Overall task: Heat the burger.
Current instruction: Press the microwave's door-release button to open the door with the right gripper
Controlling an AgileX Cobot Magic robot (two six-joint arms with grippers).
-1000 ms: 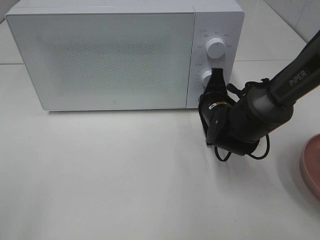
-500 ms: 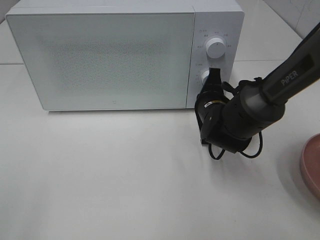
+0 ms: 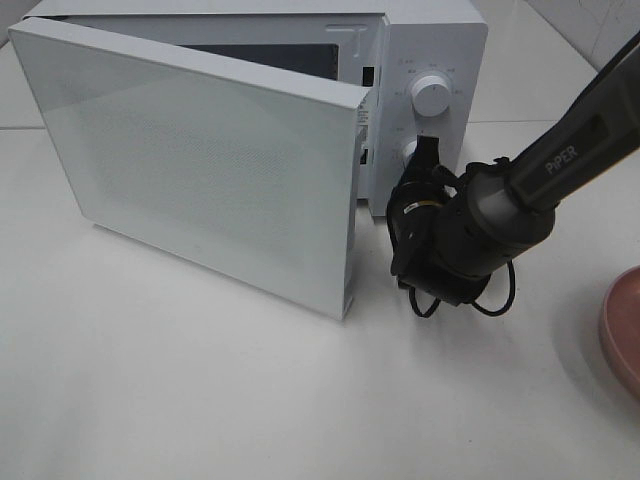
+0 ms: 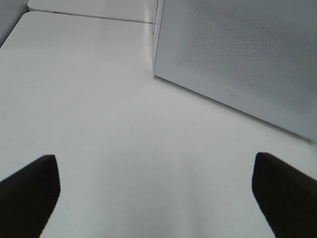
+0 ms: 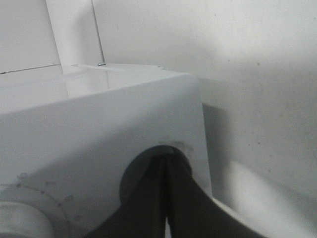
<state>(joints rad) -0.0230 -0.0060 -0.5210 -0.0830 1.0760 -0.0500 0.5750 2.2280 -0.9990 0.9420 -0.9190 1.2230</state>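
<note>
The right tool (image 3: 431,150), clenched on nothing, is holding its tips at the lower knob (image 3: 408,153) of the white microwave (image 3: 440,40) at the counter's (image 3: 200,400) far edge. With the microwave door (image 3: 200,170) hanging ajar, the opening step is, I judge, finishing. The burger is showing in no view, not even on the sliver of pink plate (image 3: 622,330) at the counter's right edge, so the next move is calling for finding and gripping it, while the left tool (image 4: 156,191) is hovering released beside the door.

Kitchen-like robot test bench: white microwave (image 3: 432,55), pink plate (image 3: 622,335), plain white tabletop (image 3: 200,400), black robot arm (image 3: 565,155).
</note>
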